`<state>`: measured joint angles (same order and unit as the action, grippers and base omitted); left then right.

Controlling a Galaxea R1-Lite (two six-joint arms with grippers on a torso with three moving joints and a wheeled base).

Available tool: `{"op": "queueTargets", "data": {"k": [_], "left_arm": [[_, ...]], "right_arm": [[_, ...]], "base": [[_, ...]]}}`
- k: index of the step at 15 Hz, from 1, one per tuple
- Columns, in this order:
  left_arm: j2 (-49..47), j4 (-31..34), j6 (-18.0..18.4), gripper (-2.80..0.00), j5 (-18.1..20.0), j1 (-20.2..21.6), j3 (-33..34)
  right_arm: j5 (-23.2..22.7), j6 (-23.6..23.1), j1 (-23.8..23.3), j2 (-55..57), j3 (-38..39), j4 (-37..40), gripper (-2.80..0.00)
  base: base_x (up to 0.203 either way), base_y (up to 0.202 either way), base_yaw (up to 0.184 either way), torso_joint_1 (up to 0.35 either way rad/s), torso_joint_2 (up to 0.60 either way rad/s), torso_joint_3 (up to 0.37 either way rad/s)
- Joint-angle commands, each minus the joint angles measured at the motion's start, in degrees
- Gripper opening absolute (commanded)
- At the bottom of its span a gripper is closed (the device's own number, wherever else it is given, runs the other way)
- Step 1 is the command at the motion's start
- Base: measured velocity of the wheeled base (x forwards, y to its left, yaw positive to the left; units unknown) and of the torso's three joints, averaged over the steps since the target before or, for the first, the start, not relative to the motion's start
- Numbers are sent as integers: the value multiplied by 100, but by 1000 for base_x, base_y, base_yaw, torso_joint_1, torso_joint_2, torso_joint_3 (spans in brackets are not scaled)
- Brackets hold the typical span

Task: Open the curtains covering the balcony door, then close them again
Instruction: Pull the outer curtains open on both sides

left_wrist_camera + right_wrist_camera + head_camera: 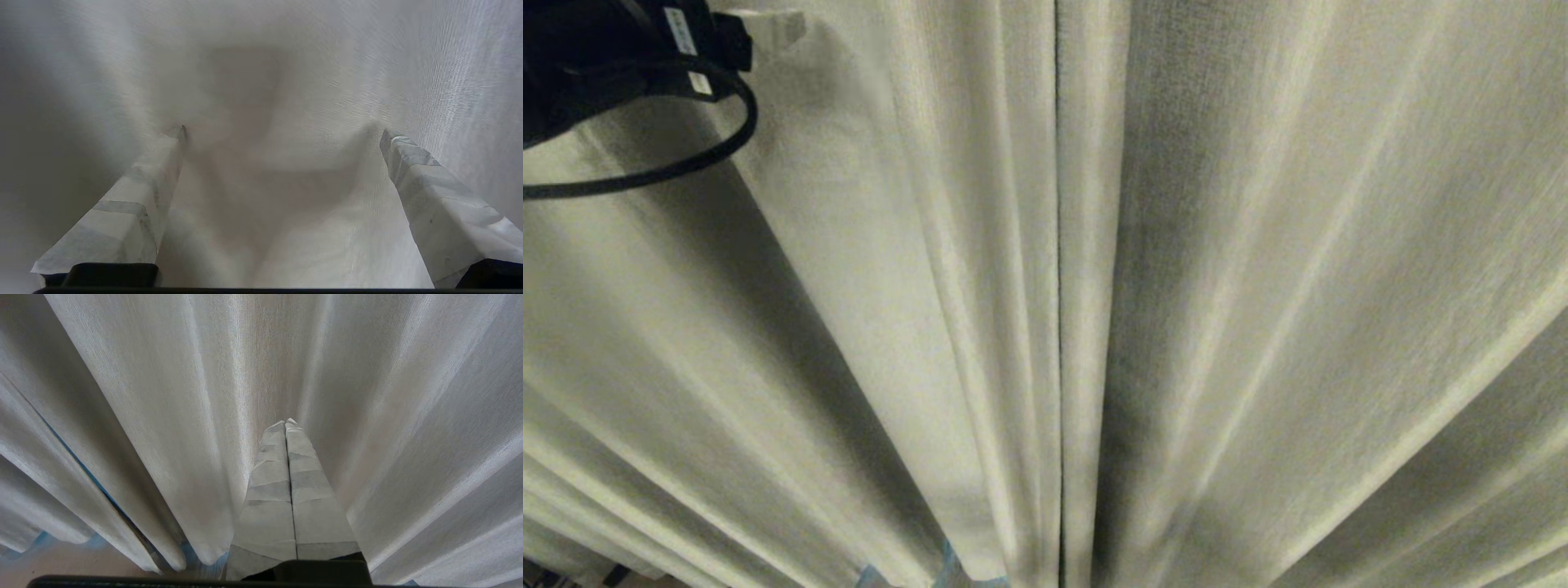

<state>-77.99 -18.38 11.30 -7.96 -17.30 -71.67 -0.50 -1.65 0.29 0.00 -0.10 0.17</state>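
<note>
Curtains (pixel 1258 286) fill the whole head view, wall to wall: heavy beige to grey-green woven fabric in long pleats, drawn shut, two panels meeting at a thin dark seam running straight down just left of centre. Folds fan outward toward the lower corners, long axis vertical, hems down by the floor. No glass or door frame visible anywhere; fully covered by fabric. Sliver of pale floor (pixel 81 559) with a bluish tint showing under the hems in the right wrist view, plus a small blue patch (pixel 947 567) at the bottom of the seam in the head view. Dark strip in the bottom left corner of the head view, too small to identify. Black arm housing with a looped black cable (pixel 686 155) in the top left corner of the head view, casting a shadow across the left panel. Left gripper (pixel 282 134) up against the left panel, fingers (pixel 135 204) spread wide, both tips pressed at or touching the cloth, fabric spanning the gap between them, nothing clamped. White fingertip just poking out past the housing in the head view. Right gripper (pixel 288 424) out of the head view, pointing into a pleat valley of the right panel, fingers pressed flat together, nothing between them, tips close to the cloth; contact not clear.
</note>
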Motion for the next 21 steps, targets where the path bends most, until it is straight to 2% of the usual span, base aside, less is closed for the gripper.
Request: {"op": "queueTargets", "data": {"k": [1,5,7,12,17,18,19,21], "left_arm": [[631,446,4,0,-169,11,-11],[717,593,-27,0,-141,409,-14],[624,582,-120,0,-39,414,-16],[149,-75,-553,0,582,412,-93],[-299,-344,-664,0,616,539,-270],[-398,-463,-669,-198,619,608,-297],[-481,-604,-672,-280,620,660,-317],[-567,-727,-673,-280,629,745,-348]], "right_arm": [[-3,-2,0,0,1,1,-280],[-3,-2,4,0,1,1,-280],[-3,-2,-1,0,1,1,-280],[-3,-2,6,0,1,1,-280],[-3,-2,3,0,1,1,-280],[-3,-2,6,0,1,1,-280],[-3,-2,-3,0,1,1,-280],[-3,-2,0,0,1,1,-280]], "base": [[0,0,0,0,0,0],[0,0,0,0,0,0],[0,0,0,0,0,0],[0,0,0,0,0,0],[0,0,0,0,0,0],[0,0,0,0,0,0],[0,0,0,0,0,0],[0,0,0,0,0,0]]}}
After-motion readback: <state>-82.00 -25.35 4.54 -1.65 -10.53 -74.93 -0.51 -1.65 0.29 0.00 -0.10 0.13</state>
